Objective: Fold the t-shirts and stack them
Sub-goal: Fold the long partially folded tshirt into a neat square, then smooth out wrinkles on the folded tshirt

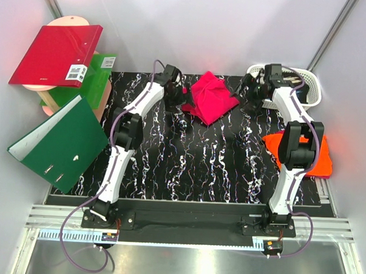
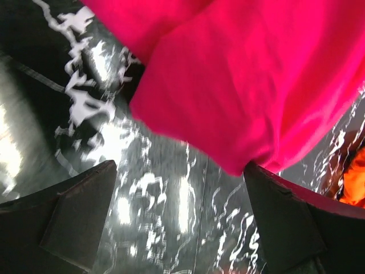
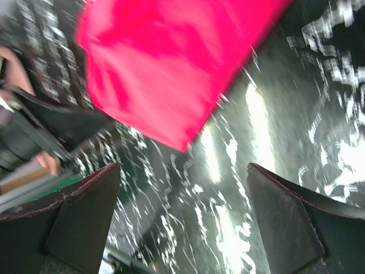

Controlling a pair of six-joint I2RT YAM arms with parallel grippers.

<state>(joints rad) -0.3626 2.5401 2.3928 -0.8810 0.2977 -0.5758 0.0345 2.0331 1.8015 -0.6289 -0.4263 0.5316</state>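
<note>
The magenta-pink t-shirt [image 1: 213,97] lies loosely folded at the far middle of the black marbled table [image 1: 188,167]. It sits between the left gripper [image 1: 175,101] and the right gripper [image 1: 254,96], both with jaws wide apart and holding nothing. The orange t-shirt [image 1: 323,158] lies at the right edge, partly hidden under the right arm, while a white basket [image 1: 308,82] stands far right and a red ring binder [image 1: 56,54] and green binder [image 1: 58,142] crowd the left side.
</note>
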